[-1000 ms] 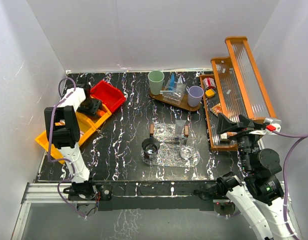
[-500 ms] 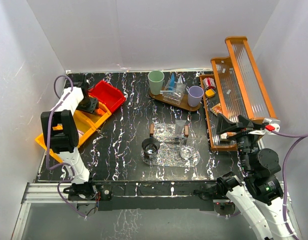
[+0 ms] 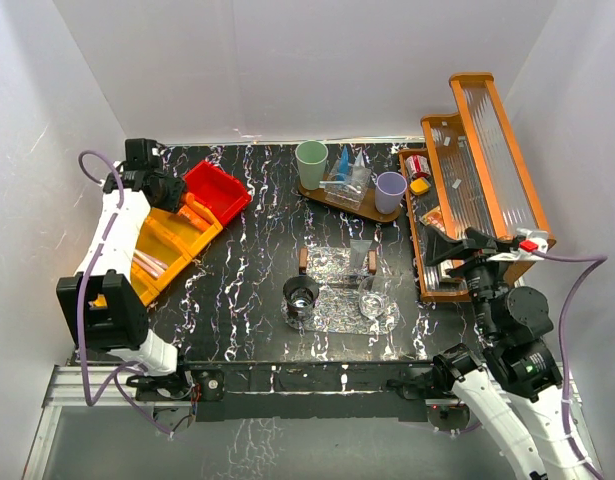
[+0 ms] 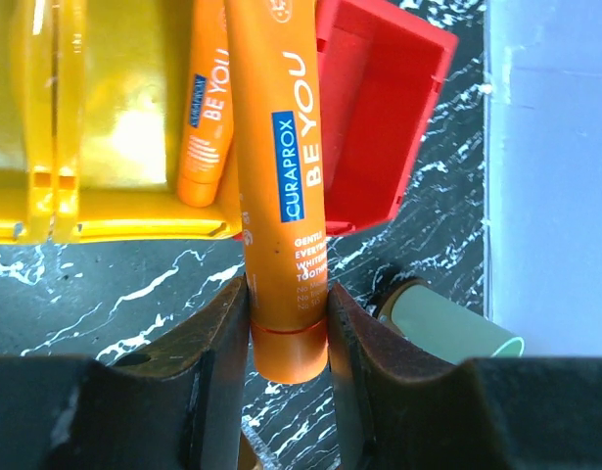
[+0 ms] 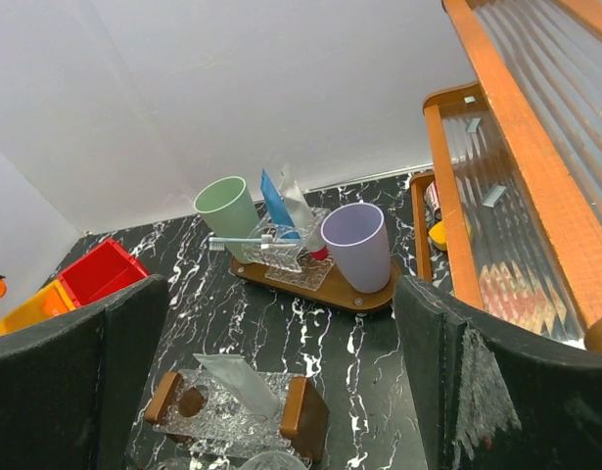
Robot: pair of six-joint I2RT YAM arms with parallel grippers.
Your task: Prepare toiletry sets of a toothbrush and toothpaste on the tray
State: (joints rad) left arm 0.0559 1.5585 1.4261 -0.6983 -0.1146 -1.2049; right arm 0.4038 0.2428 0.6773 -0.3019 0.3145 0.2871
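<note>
**Left jaws:** pinching the orange tube (image 4: 281,196) near its capped end, one jaw on each side, the tube's long body pointing away from the wrist. Held at the far left corner of the bench (image 3: 247,260).

**Directly beneath:** yellow bin (image 4: 115,127) holding a spare orange tube (image 4: 205,108). Red bin (image 4: 379,98) just beside it, toward the far edge.

**Further out:** green cup (image 4: 447,328), lilac cup (image 5: 359,245), blue tube (image 5: 274,204) and toothbrush (image 5: 244,240), all grouped on the wooden tray (image 5: 310,286) at the middle of the far edge.

**Right jaws:** spread, holding nothing, near the right edge beside the ribbed rack (image 3: 487,150).

**Step in hand (judged):** lifting the orange tube out of the yellow bin.

**Handling notes:**
- Keep pressure modest. Soft tube, likely to bulge or slide under a hard squeeze.
- Carry high enough to clear the red bin's wall.
- Approach the open right jaws, without clipping the green cup.
- Let the right jaws close on the tube before spreading the left jaws, so the tube neither falls nor knocks the toothbrush.
</note>
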